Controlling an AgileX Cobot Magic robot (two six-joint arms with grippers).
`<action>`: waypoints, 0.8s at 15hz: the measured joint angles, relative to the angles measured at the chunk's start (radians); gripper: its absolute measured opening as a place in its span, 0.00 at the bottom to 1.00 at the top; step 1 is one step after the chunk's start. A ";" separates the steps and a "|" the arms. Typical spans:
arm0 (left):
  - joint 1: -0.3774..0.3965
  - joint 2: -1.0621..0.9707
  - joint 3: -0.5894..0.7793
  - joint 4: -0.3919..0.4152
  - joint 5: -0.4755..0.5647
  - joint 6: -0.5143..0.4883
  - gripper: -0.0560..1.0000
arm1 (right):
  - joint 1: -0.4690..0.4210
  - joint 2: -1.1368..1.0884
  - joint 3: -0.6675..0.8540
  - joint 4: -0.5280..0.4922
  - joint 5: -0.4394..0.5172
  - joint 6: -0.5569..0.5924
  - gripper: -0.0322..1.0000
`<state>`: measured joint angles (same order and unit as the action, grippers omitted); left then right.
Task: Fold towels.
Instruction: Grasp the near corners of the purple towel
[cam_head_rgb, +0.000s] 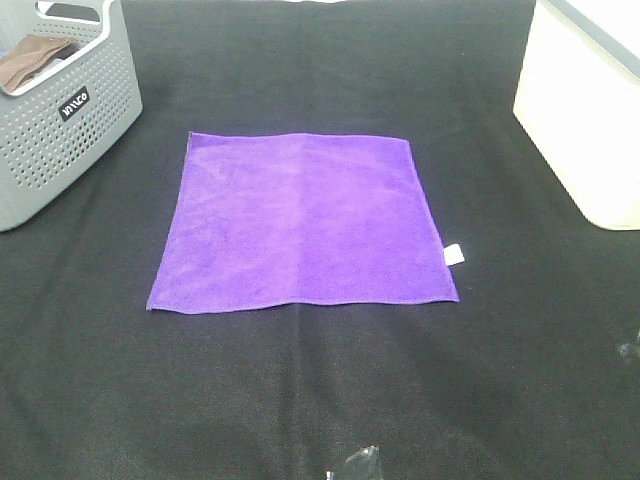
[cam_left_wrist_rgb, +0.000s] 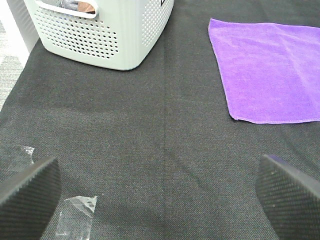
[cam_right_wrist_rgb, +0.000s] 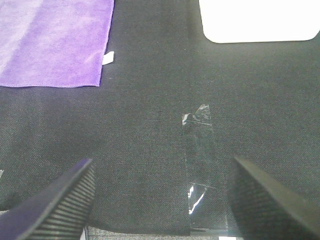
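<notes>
A bright purple towel (cam_head_rgb: 300, 220) lies flat and spread out in the middle of the black table mat, its small white tag (cam_head_rgb: 454, 254) on the right edge. It also shows in the left wrist view (cam_left_wrist_rgb: 270, 70) and in the right wrist view (cam_right_wrist_rgb: 52, 42), with the tag (cam_right_wrist_rgb: 108, 58) at its edge. My left gripper (cam_left_wrist_rgb: 160, 197) is open and empty over bare mat, short of the towel's near left corner. My right gripper (cam_right_wrist_rgb: 160, 200) is open and empty over the mat, short of the towel's near right corner. Neither gripper shows in the high view.
A grey perforated basket (cam_head_rgb: 70, 115) with a brown cloth (cam_head_rgb: 30, 62) inside stands at the back left; it also shows in the left wrist view (cam_left_wrist_rgb: 100, 35). A white bin (cam_head_rgb: 590, 110) stands at the back right. Clear tape strips (cam_right_wrist_rgb: 200, 165) (cam_left_wrist_rgb: 75, 215) lie on the mat near the front.
</notes>
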<state>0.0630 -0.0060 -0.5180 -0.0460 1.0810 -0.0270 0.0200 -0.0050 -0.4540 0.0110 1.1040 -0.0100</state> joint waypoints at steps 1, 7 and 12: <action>0.000 0.000 0.000 0.000 0.000 0.000 0.99 | 0.000 0.000 0.000 0.000 0.000 0.000 0.71; 0.000 0.000 0.000 0.020 0.000 0.039 0.99 | 0.000 0.000 0.000 0.000 0.000 0.000 0.71; 0.000 0.000 0.000 0.046 0.000 0.077 0.99 | 0.000 0.000 0.000 0.000 0.000 0.000 0.71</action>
<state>0.0630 -0.0060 -0.5180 0.0000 1.0810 0.0500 0.0200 -0.0050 -0.4540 0.0110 1.1040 -0.0100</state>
